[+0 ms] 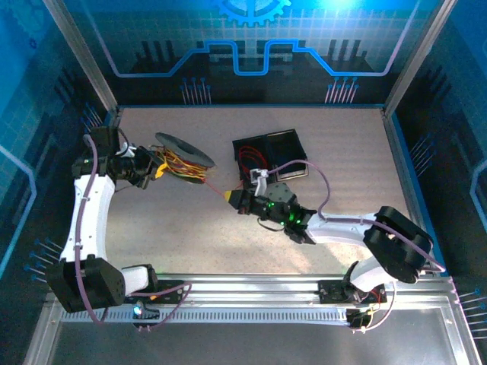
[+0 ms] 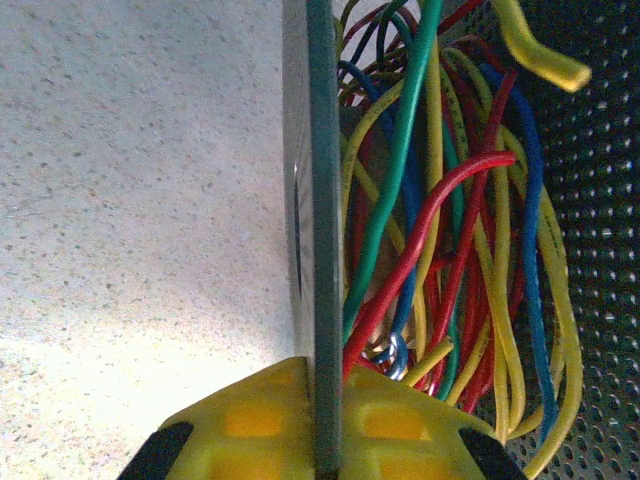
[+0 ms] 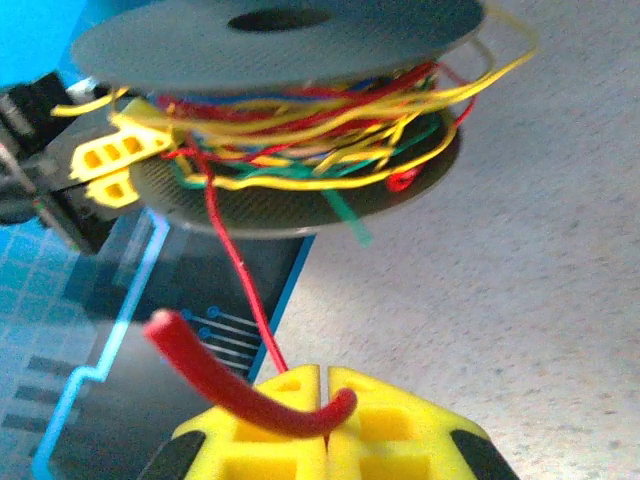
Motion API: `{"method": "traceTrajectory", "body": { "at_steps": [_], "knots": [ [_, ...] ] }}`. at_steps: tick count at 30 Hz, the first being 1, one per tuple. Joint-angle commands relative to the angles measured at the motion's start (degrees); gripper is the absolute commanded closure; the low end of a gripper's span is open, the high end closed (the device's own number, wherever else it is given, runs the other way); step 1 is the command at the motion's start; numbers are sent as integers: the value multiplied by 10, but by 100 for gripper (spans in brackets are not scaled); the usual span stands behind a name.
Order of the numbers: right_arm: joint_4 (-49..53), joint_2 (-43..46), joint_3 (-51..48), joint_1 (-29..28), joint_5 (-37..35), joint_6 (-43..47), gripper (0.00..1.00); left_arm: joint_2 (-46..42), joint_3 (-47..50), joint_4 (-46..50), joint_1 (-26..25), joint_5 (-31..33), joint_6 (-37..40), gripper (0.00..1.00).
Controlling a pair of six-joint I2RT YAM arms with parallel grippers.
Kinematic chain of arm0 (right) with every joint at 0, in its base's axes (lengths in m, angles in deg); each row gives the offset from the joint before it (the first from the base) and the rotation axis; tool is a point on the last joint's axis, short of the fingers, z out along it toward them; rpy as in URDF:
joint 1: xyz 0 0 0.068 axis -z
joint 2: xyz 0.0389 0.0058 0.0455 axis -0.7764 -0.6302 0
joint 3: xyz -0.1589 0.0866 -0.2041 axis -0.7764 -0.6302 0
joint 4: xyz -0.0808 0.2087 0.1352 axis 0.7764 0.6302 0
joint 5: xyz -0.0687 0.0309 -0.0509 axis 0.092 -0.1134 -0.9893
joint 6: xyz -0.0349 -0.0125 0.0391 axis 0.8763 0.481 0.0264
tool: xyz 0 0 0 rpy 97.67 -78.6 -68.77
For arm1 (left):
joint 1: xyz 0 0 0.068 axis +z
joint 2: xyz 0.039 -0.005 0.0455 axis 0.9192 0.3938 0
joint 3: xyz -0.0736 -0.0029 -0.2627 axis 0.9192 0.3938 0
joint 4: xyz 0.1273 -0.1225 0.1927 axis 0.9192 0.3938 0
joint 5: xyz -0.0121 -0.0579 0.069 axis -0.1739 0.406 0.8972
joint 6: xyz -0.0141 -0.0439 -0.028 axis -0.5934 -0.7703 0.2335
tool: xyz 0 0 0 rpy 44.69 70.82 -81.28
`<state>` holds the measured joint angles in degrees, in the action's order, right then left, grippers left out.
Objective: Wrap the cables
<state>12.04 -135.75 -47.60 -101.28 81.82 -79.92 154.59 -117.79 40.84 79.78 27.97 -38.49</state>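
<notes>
Top external gives me the whole tabletop [image 1: 323, 263], and I'd call this mid-wrap. The black spool [image 1: 185, 148] is up off the surface at the left, tilted, and my left gripper [image 2: 325, 430] is clamped shut on the rim of one flange, which sits edge-on between the yellow fingertips. Around the core sit the cables [image 3: 320, 120]: red, yellow, green and blue turns, loosely bunched, with a few yellow loops bulging past the rim. So a fair share is on, though none too tidy. Right of the spool, near mid-table, lies a black case [image 1: 285, 144] with a bundle of red loops [image 1: 248, 158] on its left part. That looks to me like wire not yet wound, the work left. From the spool a single red strand [image 1: 217, 187] runs down to my right gripper [image 3: 325, 405], closed tight on it, the free end curling out to one side. My judgement for the next move: lay that strand round without snagging the slack yellow loops. The case sits just beyond my right wrist, near but off the strand's line.
</notes>
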Motion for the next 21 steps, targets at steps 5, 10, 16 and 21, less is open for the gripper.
{"method": "traceTrajectory", "body": {
  "at_steps": [5,10,16,21],
  "knots": [
    [1,-96,-61,72,47,-57,100,-53,-37,-162,29,-75,17,100],
    [3,-76,-55,61,37,-63,100,-63,-52,-138,30,-90,38,100],
    [37,-101,-55,94,37,-58,100,-75,-49,-144,30,-122,38,100],
    [-17,-165,-52,135,88,-80,100,-87,-52,-142,30,-170,51,100]
  ]
}}
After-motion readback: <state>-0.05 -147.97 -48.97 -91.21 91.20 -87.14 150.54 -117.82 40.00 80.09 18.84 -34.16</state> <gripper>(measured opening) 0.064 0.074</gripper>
